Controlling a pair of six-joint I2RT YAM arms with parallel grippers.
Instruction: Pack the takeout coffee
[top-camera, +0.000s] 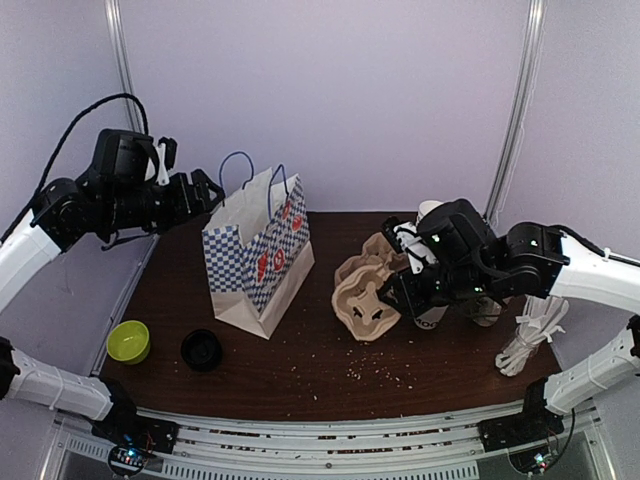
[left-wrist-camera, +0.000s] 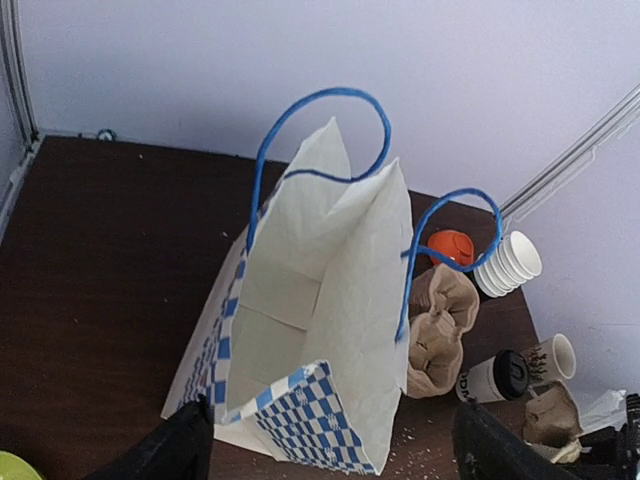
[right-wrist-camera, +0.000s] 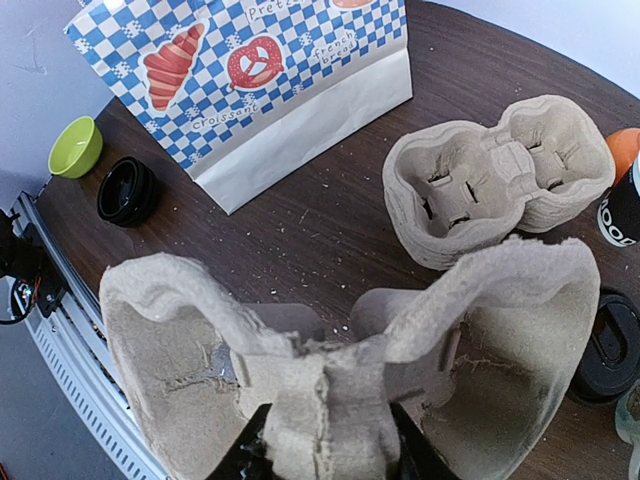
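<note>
Two things: how do the claws stand, and what are they on? — Desk

On my screens the left claw (left-wrist-camera: 332, 410) hangs over the open mouth of the paper bag (left-wrist-camera: 350, 290), fingers spread wide, nothing between them. My right claw (right-wrist-camera: 325, 455) is clamped on the middle ridge of a pulp carrier (right-wrist-camera: 330, 340), its pockets facing the wrist camera. Whether that carrier's lower edge touches the table (top-camera: 300, 375) I cannot tell. — Operator

And the takeout coffee (left-wrist-camera: 493, 380)? — Desk

I see it on the table's right half, black lid on, outside the bag and apart from it. It sits just beside a second carrier (left-wrist-camera: 438, 330), which lies between it and the bag, and a lidless cup (left-wrist-camera: 552, 357) is close on its other side. A stack of cups (left-wrist-camera: 510, 262) is behind them, near the back wall. The bag stands upright at left-centre. — Operator
</note>
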